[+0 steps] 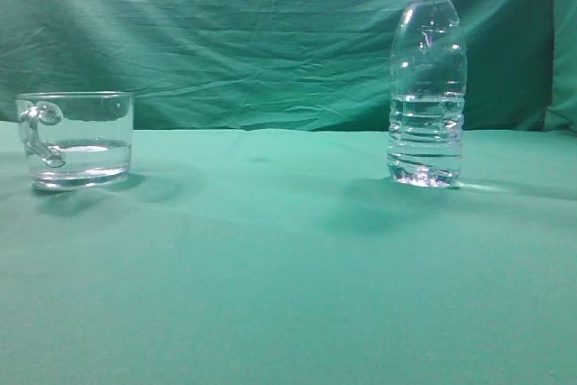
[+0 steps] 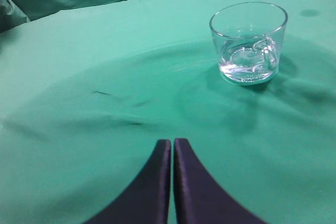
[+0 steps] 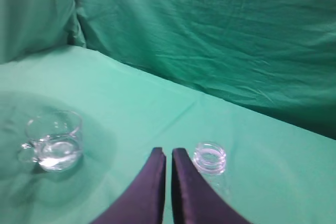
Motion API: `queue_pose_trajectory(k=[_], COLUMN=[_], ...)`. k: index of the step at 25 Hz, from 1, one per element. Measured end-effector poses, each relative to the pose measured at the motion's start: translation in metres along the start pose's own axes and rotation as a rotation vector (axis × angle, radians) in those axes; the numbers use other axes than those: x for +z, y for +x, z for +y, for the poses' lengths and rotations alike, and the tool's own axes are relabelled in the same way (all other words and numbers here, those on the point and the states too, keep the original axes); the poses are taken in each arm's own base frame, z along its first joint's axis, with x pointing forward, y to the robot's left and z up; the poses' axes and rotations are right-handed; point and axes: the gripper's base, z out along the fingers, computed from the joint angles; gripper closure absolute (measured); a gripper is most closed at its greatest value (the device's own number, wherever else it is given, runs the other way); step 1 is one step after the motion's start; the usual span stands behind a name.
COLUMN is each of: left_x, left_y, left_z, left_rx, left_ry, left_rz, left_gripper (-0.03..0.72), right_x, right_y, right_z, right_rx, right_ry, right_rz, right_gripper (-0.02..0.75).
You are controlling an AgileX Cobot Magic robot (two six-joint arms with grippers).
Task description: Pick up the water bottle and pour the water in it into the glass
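The water bottle (image 1: 426, 87) stands upright and uncapped at the right, about half full of water (image 1: 425, 137). Its open mouth shows in the right wrist view (image 3: 209, 157), just right of my right gripper (image 3: 168, 151), which is shut, empty and above it. The glass (image 1: 79, 137) stands at the left with its handle toward the camera and a little water in the bottom. It also shows in the left wrist view (image 2: 249, 42) and the right wrist view (image 3: 53, 139). My left gripper (image 2: 171, 142) is shut and empty, well short of the glass. Neither gripper appears in the exterior view.
A green cloth (image 1: 288, 268) covers the table and hangs as a wrinkled backdrop (image 1: 252, 33) behind it. The cloth is rumpled near the left gripper (image 2: 121, 108).
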Motion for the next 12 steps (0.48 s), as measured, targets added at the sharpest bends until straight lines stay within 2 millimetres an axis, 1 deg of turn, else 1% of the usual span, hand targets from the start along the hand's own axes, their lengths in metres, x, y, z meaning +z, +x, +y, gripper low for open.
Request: queue_pose_trajectory(k=[3, 7, 12], left_x=[0.000, 0.000, 0.000], left_y=[0.000, 0.000, 0.000], left_z=[0.000, 0.000, 0.000], left_rx=[0.000, 0.000, 0.000], left_ry=[0.000, 0.000, 0.000], left_rz=[0.000, 0.000, 0.000], left_gripper=[0.688, 0.688, 0.688], right_x=[-0.018, -0.037, -0.051], right_y=[-0.011, -0.021, -0.026], right_z=[0.011, 0.028, 0.041], right_rx=[0.009, -0.060, -0.106], right_ry=[-0.051, -0.158, -0.245], right_rz=[-0.050, -0.128, -0.192], right_gripper=[0.738, 0.738, 0.738])
